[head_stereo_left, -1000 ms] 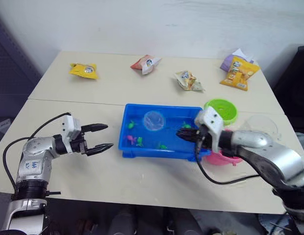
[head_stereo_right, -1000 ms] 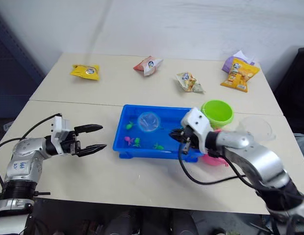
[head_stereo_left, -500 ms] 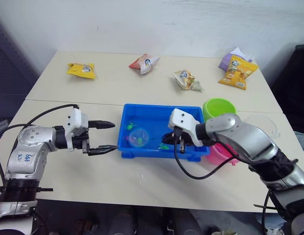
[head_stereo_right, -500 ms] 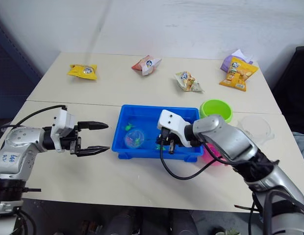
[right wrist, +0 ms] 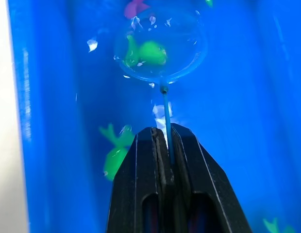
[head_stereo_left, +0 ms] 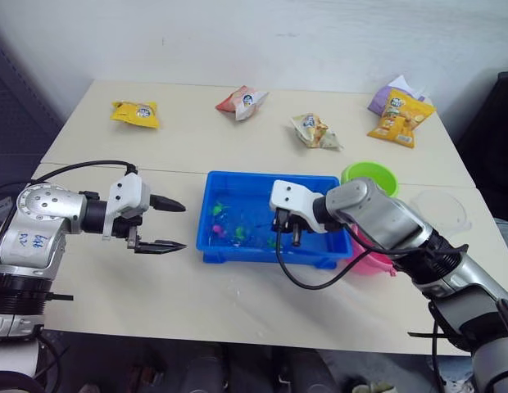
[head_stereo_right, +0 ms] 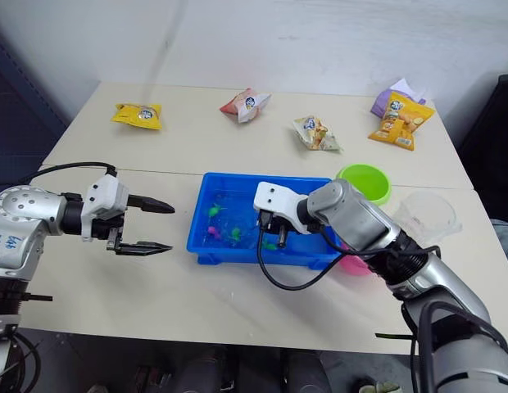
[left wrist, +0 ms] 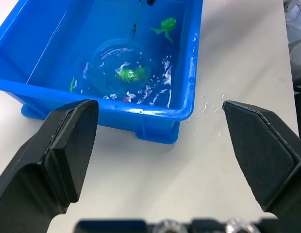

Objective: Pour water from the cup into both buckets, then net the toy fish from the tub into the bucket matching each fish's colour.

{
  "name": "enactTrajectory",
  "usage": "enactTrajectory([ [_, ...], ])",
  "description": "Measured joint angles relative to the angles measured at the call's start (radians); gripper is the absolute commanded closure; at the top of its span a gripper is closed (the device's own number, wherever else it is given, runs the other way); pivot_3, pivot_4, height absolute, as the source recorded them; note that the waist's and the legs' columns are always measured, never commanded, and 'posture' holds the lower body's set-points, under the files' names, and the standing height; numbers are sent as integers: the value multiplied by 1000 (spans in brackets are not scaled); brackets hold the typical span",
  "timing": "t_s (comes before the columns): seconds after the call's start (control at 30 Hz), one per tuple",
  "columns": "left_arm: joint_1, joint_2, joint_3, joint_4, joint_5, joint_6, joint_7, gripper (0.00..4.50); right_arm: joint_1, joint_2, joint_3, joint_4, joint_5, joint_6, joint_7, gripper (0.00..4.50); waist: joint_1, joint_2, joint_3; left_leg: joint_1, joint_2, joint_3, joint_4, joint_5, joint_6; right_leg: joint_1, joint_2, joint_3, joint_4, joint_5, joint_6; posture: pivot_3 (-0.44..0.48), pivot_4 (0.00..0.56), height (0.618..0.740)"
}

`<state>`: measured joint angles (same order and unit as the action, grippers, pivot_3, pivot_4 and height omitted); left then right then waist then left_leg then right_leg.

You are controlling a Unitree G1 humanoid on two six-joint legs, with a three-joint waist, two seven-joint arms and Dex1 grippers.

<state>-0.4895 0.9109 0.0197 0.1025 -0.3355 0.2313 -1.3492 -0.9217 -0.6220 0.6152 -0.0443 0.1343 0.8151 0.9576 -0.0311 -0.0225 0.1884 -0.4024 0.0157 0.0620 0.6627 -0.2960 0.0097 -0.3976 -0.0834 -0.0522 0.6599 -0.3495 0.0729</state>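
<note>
my right tool, fingers pressed together on the thin handle of the net, reaches over the near part of the blue tub. the net's hoop lies low inside the tub toward its left end, with a green fish within the hoop. other fish, pink and green, are scattered in the tub. my left tool hovers over the bench just left of the tub, fingers spread wide and holding nothing. the green bucket and pink bucket sit at the tub's right end; the clear cup stands farther right.
</note>
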Motion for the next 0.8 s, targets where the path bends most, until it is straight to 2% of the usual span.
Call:
enactTrajectory([
  [0.17,11,0,3,-19,-3,19,4,89,-3,16,-51,1,16,0,30,4500,1,0,0,0,0,0,0,0,0,0,0,0,0,0,0,0,150,738],
  [0.37,54,0,15,-52,-13,35,18,89,-6,-33,-61,9,-38,-34,61,4500,2,0,0,0,0,0,0,0,0,0,0,0,0,0,0,0,150,738],
  [0.8,97,2,30,-58,-14,43,37,89,-54,21,14,103,-198,-179,122,4500,-1,0,0,0,0,0,1,0,0,0,0,0,1,0,0,0,150,738],
])
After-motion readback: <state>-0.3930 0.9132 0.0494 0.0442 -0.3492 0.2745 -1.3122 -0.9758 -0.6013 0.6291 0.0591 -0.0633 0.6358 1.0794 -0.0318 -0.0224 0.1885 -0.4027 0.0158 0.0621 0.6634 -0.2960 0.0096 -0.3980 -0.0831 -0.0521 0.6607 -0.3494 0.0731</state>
